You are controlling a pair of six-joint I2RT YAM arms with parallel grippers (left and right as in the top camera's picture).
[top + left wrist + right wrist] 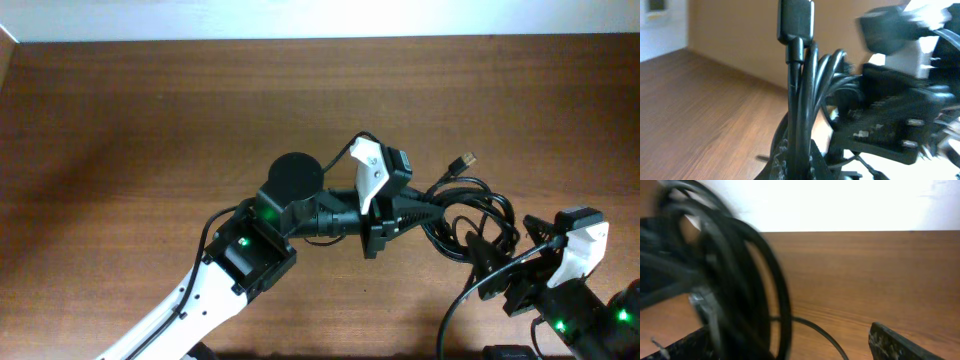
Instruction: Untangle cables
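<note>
The cables [470,213] are a tangle of thin black loops right of the table's middle, with one small plug [465,160] sticking out toward the back. My left gripper [413,212] is shut on the bundle's left side. In the left wrist view, several strands [801,100] rise between its fingers and a black plug [795,22] sits on top. My right gripper [492,268] stands open at the bundle's lower right. In the right wrist view, the blurred loops [740,280] hang near the left finger, and the right finger [900,344] is bare.
Brown wooden table [150,120] with a pale wall along its far edge. A single thin cable strand [815,330] hangs in the air between my right fingers. My right gripper's black body [890,120] fills the right of the left wrist view.
</note>
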